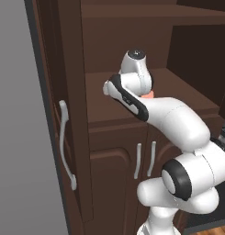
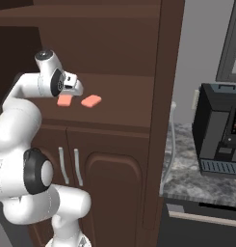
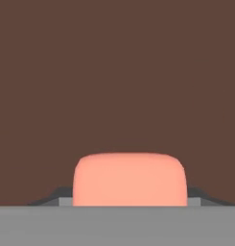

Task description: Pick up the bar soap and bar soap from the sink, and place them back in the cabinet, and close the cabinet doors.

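Observation:
My gripper [image 2: 66,95] reaches into the dark brown cabinet [image 2: 119,108], low over its middle shelf. It is shut on a salmon-orange bar soap [image 3: 128,178], whose sides meet the dark fingertips [image 3: 64,196]. That bar soap [image 2: 64,101] hangs at or just above the shelf board. The other bar soap [image 2: 91,101] lies flat on the shelf just to the right. A sliver of that soap [image 1: 149,95] peeks from behind my arm. Both tall cabinet doors stand open: the left door [image 1: 73,114] and the right door [image 2: 163,116]. The sink is out of view.
Below the shelf are shorter arched-panel doors [image 2: 112,188] with small silver handles [image 1: 138,160]. A black appliance [image 2: 220,130] stands on the speckled stone counter [image 2: 187,181] to the right. A grey wall [image 1: 17,137] lies left of the open door.

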